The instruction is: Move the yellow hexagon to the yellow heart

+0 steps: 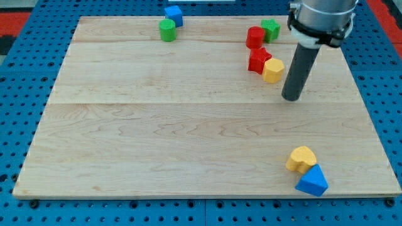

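The yellow hexagon (273, 70) lies near the view's upper right, touching a red block (258, 59) on its left. The yellow heart (301, 159) lies at the view's lower right, touching a blue triangle (313, 182) just below it. My tip (291, 98) rests on the board just right of and slightly below the yellow hexagon, a small gap apart from it. The heart is far below the hexagon.
A red cylinder (254, 37) and a green block (271, 29) sit above the red block. A green cylinder (167, 30) and a blue cube (174, 16) sit at the view's top centre. The wooden board (157, 138) lies on a blue pegboard.
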